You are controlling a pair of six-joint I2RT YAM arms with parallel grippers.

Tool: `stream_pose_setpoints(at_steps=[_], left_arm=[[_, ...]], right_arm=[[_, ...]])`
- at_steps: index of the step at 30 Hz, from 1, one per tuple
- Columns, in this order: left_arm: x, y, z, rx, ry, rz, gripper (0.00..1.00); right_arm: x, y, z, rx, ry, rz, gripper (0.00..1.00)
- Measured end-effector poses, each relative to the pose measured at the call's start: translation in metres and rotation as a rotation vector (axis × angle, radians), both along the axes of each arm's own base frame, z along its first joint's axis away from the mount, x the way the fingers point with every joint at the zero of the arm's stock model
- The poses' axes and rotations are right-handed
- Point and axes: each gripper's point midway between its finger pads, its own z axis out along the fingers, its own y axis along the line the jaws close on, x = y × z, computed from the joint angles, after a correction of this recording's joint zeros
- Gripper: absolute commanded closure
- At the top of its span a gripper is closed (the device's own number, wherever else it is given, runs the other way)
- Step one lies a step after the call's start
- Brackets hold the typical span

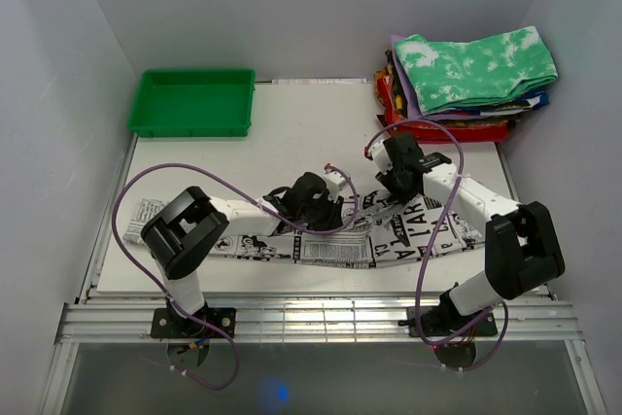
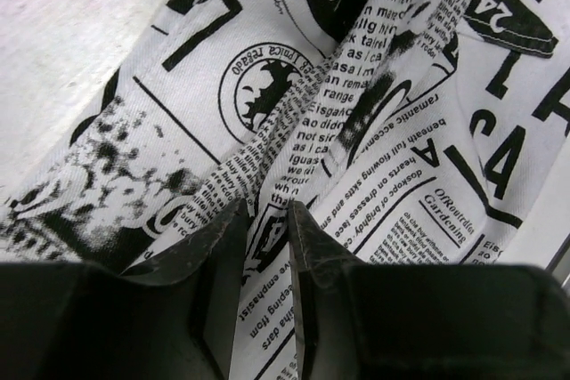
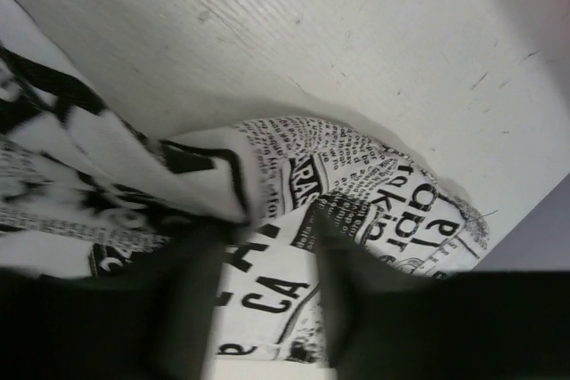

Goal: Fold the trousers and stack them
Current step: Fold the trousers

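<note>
Left jaws: narrow, w/ a raised ridge of the trousers [image 2: 374, 131] btwn them, prob. pinched to lift that part for a fold. Right jaws: apart over the cloth's right end, blurred; can't tell if gripping. Trousers lie stretched along the desk's [image 1: 311, 133] near edge, not yet folded.

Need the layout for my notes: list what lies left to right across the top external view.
Green tray → left end effector → stack of folded clothes. The trousers stretch across too much of the width to place in the order.
</note>
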Motion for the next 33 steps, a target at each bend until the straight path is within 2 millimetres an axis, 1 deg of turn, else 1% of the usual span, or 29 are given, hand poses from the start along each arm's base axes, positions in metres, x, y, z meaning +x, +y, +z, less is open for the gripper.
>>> stream_pose_setpoints(at_steps=[1,2,3,5,7,9,10,12,14,16,17,18,20,22,23,26,27,29,31,33], left_arm=[[0.002,0.003,0.001,0.003,0.003,0.005,0.62],[0.003,0.007,0.001,0.007,0.008,0.005,0.54],[0.005,0.011,0.003,0.012,0.009,0.005,0.49],[0.008,0.018,0.008,0.018,0.012,0.004,0.42],[0.014,0.023,0.016,0.015,0.012,0.005,0.40],[0.026,0.025,0.029,0.002,0.009,0.021,0.36],[0.035,0.026,0.037,-0.007,0.008,0.036,0.36],[0.060,0.032,0.057,-0.038,0.004,0.084,0.35],[0.090,0.047,0.075,-0.071,-0.014,0.144,0.33],[0.115,0.065,0.088,-0.086,-0.040,0.186,0.31],[0.123,0.074,0.092,-0.082,-0.046,0.197,0.31],[0.126,0.080,0.093,-0.074,-0.052,0.195,0.30],[0.126,0.083,0.095,-0.059,-0.061,0.156,0.30],[0.114,0.079,0.095,-0.053,-0.051,0.087,0.31],[0.107,0.076,0.095,-0.056,-0.043,0.052,0.33],[0.086,0.070,0.097,-0.069,-0.017,-0.027,0.42],[0.081,0.068,0.097,-0.072,-0.008,-0.044,0.44],[0.075,0.069,0.093,-0.065,0.021,-0.050,0.50],[0.071,0.075,0.085,-0.049,0.060,-0.035,0.53],[0.067,0.087,0.070,-0.030,0.119,-0.001,0.57]], right_arm=[[0.000,-0.002,-0.002,-0.009,0.004,-0.007,0.14],[0.002,-0.006,-0.002,-0.027,0.004,-0.007,0.02],[0.002,-0.010,-0.002,-0.036,0.003,-0.013,0.10],[0.004,-0.018,-0.001,-0.046,0.001,-0.028,0.10],[0.008,-0.025,0.004,-0.037,-0.006,-0.050,0.10],[0.013,-0.033,0.019,-0.014,-0.036,-0.079,0.10],[0.017,-0.037,0.028,0.001,-0.059,-0.091,0.10],[0.024,-0.049,0.051,0.027,-0.118,-0.114,0.10],[0.027,-0.064,0.067,0.034,-0.164,-0.134,0.10],[0.024,-0.080,0.075,0.029,-0.181,-0.152,0.10],[0.022,-0.088,0.077,0.025,-0.180,-0.157,0.10],[0.019,-0.095,0.077,0.022,-0.172,-0.164,0.10],[0.014,-0.106,0.072,0.020,-0.140,-0.174,0.10],[0.007,-0.111,0.065,0.030,-0.097,-0.174,0.09],[0.003,-0.111,0.062,0.039,-0.076,-0.170,0.01],[-0.006,-0.109,0.054,0.067,-0.019,-0.151,0.19],[-0.009,-0.108,0.052,0.071,-0.003,-0.144,0.30],[-0.016,-0.110,0.045,0.068,0.025,-0.140,0.36],[-0.027,-0.114,0.030,0.061,0.068,-0.147,0.37],[-0.046,-0.125,0.003,0.035,0.133,-0.170,0.39]])
